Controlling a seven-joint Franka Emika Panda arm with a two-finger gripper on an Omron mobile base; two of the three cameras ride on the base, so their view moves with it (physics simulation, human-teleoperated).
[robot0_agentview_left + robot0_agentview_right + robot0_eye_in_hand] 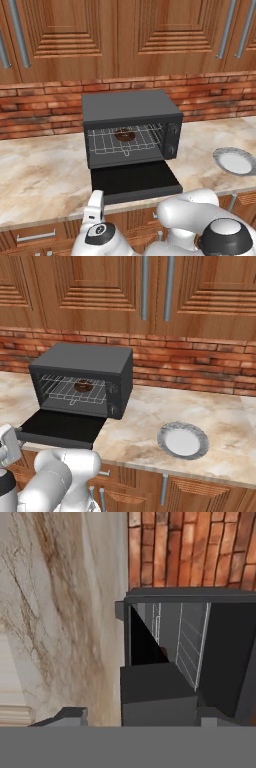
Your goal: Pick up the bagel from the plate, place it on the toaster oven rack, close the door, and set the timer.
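Note:
The dark brown bagel (123, 135) (82, 387) lies on the toaster oven rack (102, 142) (57, 390) inside the black oven. The door (135, 182) (62, 428) hangs open, flat and level over the counter's front edge. The white plate (235, 161) (182, 440) sits bare on the counter, right of the oven. My gripper (96, 194) (11, 437) is low at the door's front left corner. In the hand view the gripper (142, 717) has its fingers apart, with the door's edge (155, 687) between them and a gap on one side. The rack (192, 642) shows edge-on there.
Two knobs (171, 141) (114, 398) sit on the oven's right front panel. A brick wall (215, 95) and wooden cabinets (150, 35) stand behind and above. Marble counter (40, 175) stretches left of the oven, with drawers (35, 235) below its front edge.

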